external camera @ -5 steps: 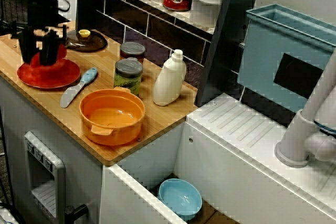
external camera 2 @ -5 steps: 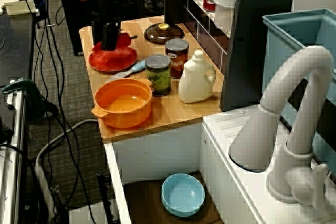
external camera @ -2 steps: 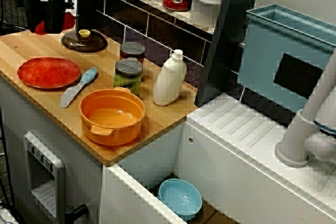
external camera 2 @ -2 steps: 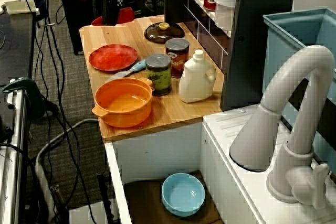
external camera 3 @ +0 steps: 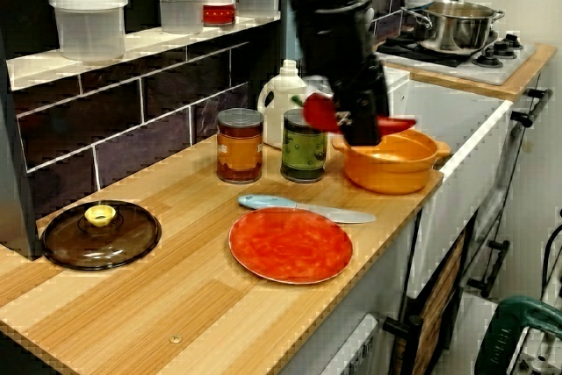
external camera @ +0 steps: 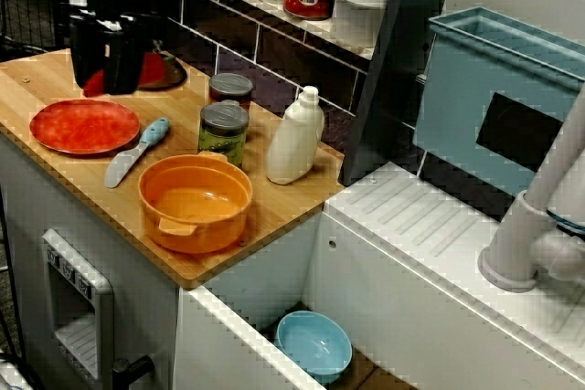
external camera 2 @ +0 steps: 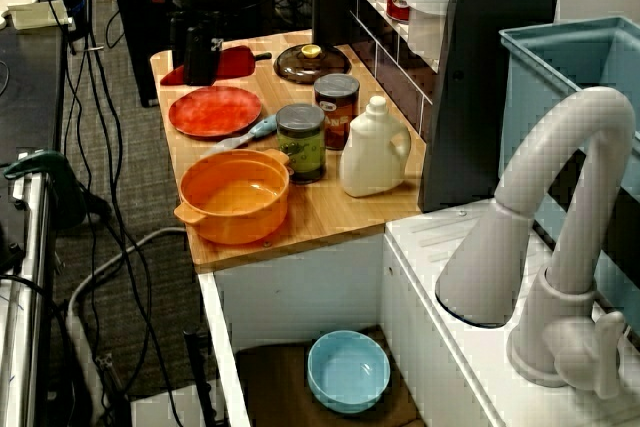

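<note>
Since a moment earlier the gripper [external camera: 108,54] had swung back in from beyond the counter's [external camera: 274,207] end, carrying the red object [external camera: 152,68] with it. Its fingers were pinched on that object, which stuck out sideways from them. It seemed to be gripped partway along so that both ends hung free. It looked to be held clear of the wood, above the area of the red plate. The red plate [external camera: 84,125] by the front edge lay bare, the pale-blue knife [external camera: 137,151] just beside it. Farther along stood the orange pot [external camera: 196,230], a green-labelled can [external camera: 224,132] and a white bottle [external camera: 295,139], all well apart from the gripper.
</note>
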You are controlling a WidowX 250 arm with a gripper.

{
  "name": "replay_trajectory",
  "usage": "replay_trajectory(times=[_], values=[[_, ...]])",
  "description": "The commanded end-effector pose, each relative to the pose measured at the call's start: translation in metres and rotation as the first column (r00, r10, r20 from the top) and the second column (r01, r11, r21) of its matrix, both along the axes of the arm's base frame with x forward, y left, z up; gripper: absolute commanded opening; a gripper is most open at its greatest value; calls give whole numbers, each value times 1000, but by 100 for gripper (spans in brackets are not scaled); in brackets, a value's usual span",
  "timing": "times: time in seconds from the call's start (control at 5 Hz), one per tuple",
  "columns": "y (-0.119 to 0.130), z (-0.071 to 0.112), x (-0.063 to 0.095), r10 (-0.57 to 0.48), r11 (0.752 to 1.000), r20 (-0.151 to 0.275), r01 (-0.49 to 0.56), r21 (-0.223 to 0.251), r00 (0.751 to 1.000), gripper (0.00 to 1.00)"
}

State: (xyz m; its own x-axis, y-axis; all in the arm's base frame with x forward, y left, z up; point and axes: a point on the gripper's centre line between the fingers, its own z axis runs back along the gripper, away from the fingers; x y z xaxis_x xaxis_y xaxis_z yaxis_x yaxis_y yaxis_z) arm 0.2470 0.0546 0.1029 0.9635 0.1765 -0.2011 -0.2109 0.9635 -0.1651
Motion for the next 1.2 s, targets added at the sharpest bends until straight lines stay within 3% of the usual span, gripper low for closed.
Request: replay_trajectory(times=[0.0, 0.2, 0.4, 0.6, 1.0], values=[[-51, -5, -14, -67, 996, 66, 63, 57, 996, 0], [-67, -12, -15, -80, 996, 52, 78, 40, 995, 0], [-86, -22, -15, -102, 995, 5, 102, 8, 995, 0], [-99, -28, -14, -115, 993, -10, 115, 11, 993, 0], [-97, -36, -7, -98, 995, -28, 98, 12, 995, 0]])
